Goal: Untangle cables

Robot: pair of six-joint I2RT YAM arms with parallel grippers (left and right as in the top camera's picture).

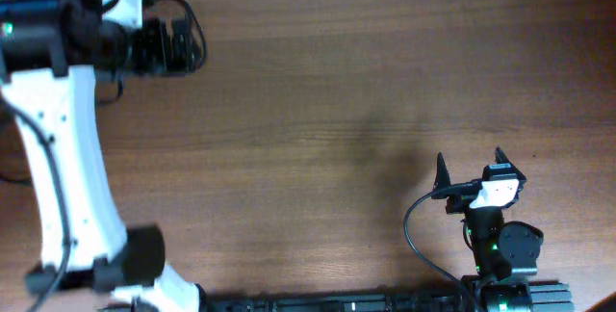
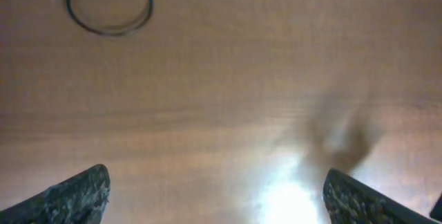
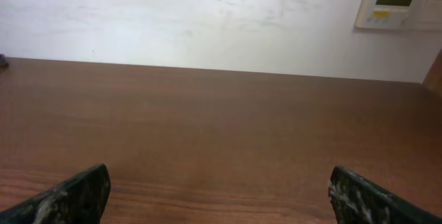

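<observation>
Right pincer (image 1: 471,158) sits nearest, low on the right side of the counter (image 1: 337,81). Its two dark fingers are spread wide with nothing between them, so it's released. Its own camera just shows brown wood grain running off to the far edge.

Further out, the middle stretch of wood has a soft shadow on it.

The white left arm (image 1: 58,139) reaches from the near-left corner up to the far left. There the left pincer (image 2: 215,172) hangs above the counter, fingers likewise wide apart, released and gripping nothing.

One of the cables (image 2: 109,32) shows in the left wrist view. It's a thin black cord lying flat on the wood in a loose round loop at the far left of the counter, ahead of that pincer and apart from both fingers. The top of the loop is cut off by the frame, so I can't tell where the other cords or the plug ends are.

Farthest back, past the counter's edge, is a scuffed white wall (image 3: 207,16). At its far right is a white control panel (image 3: 397,1) with a greenish screen and some tiny print under it, way too small to read.
</observation>
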